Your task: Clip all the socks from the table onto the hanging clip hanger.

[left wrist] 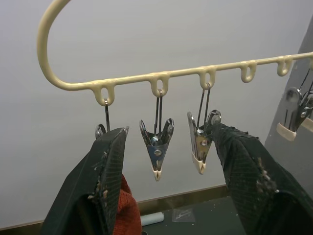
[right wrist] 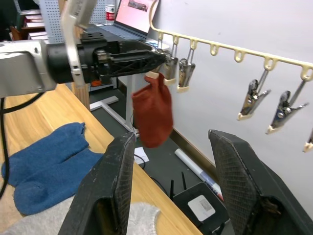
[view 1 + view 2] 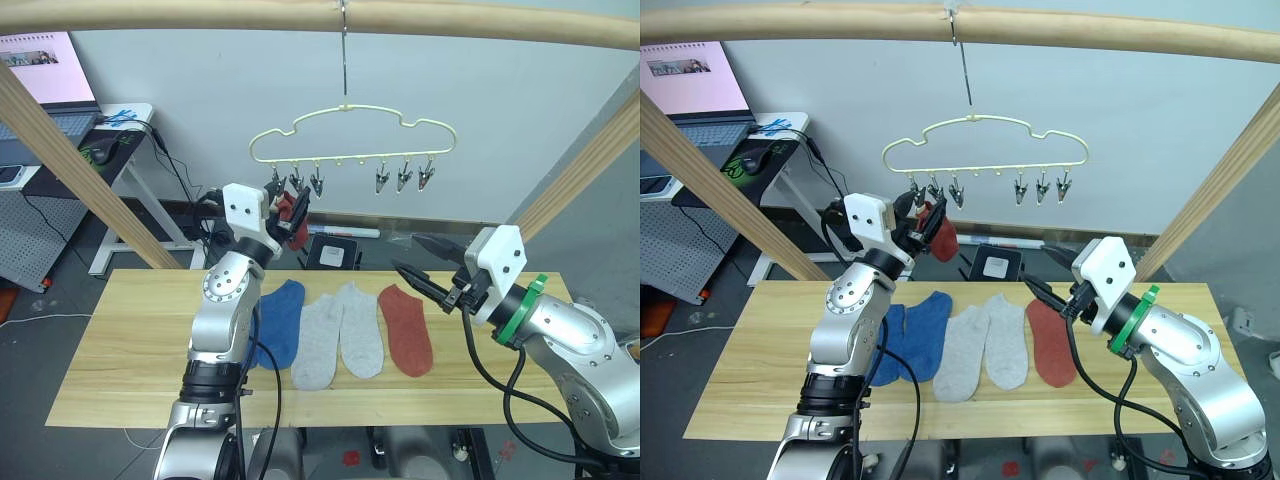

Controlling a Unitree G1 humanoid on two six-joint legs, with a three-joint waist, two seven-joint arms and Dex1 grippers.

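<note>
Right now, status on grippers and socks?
Left gripper open around the hanger clips, rust-red sock hanging there. Right gripper open, empty. Five socks on table.

Pale plank table (image 3: 120,350) carries five socks in row: two blue (image 3: 912,335), two light grey (image 3: 337,332), one rust-red (image 3: 406,328), lying flat.

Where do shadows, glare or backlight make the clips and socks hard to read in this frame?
Left eye view: even light, with only faint shadows under the socks on the table; the laptop screen glows bright. Left wrist view: the clips look dark against the pale wall, with small glints on the metal. Right wrist view: no glare on the rust-red sock.
</note>
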